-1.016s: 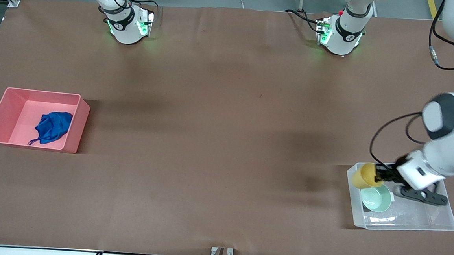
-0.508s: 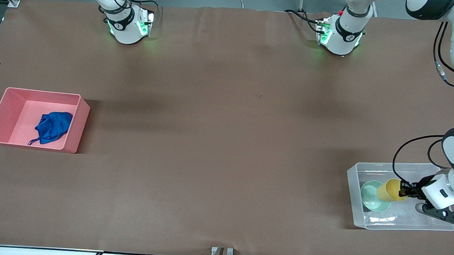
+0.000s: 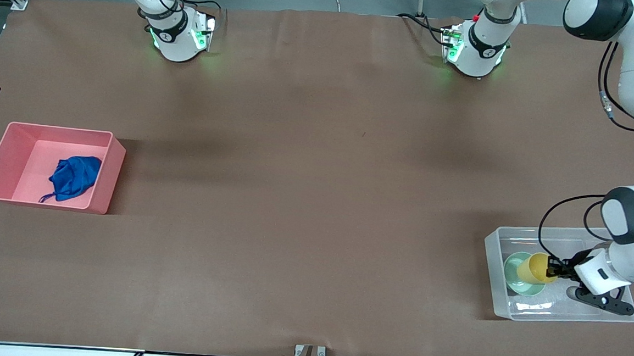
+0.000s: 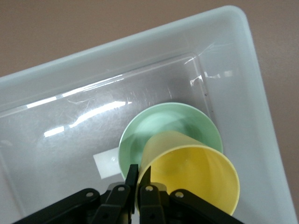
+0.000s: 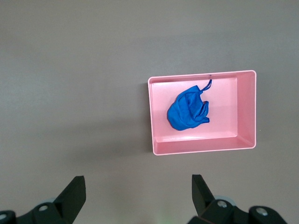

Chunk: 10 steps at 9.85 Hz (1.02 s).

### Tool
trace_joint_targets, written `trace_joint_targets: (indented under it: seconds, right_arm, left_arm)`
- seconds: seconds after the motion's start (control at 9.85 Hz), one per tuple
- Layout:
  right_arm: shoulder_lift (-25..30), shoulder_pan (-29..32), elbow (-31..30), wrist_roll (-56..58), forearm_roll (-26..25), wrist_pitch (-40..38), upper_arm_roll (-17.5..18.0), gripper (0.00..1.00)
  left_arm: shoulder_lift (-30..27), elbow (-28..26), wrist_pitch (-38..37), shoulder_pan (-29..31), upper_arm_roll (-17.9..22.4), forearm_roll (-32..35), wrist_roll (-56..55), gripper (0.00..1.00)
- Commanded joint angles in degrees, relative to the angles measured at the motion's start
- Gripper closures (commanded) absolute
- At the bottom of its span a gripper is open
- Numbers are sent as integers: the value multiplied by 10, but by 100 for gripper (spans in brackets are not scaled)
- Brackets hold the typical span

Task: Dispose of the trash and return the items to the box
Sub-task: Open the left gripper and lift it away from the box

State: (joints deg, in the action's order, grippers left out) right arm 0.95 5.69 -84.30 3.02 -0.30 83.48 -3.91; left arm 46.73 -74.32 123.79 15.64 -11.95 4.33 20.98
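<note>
Yellow cup [image 3: 531, 267] — pinched by left end effector [image 3: 552, 267] — over bowl [image 3: 516, 276].

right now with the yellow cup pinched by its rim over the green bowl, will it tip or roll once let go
Probably. The yellow cup hangs tilted in the left pincer, shut on its rim, over the green bowl inside the clear box. It looks like thin, light plastic, so it may topple. Being round, it could roll, though the bowl's curve should catch it.
</note>
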Motion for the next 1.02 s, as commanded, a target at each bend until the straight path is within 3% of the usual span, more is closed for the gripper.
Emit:
trace_joint_targets:
  seconds: [0.0,0.1,0.2,0.3,0.51,0.91]
  right_arm:
    - [2,10,0,8,-8,-4,8,0]
    - [2,10,0,8,-8,-4,8,0]
    - [2,10,0,8,-7,-4,8,0]
    - [2,10,0,8,-8,-4,8,0]
    - [2,10,0,8,-8,-4,8,0]
    - [3,10,0,8,-8,-3,8,0]
  left_arm:
    - [23,6,21,-2,0,12,-7,65]
    - [16,6,21,-1,0,16,-9,32]
    - [4,3,17,4,-2,16,-9,14]
    - [-21,-7,13,4,-4,14,-12,9]
    - [-102,-68,13,-1,-8,15,-48,8]
    - [-263,-214,12,-14,-36,15,-123,4]
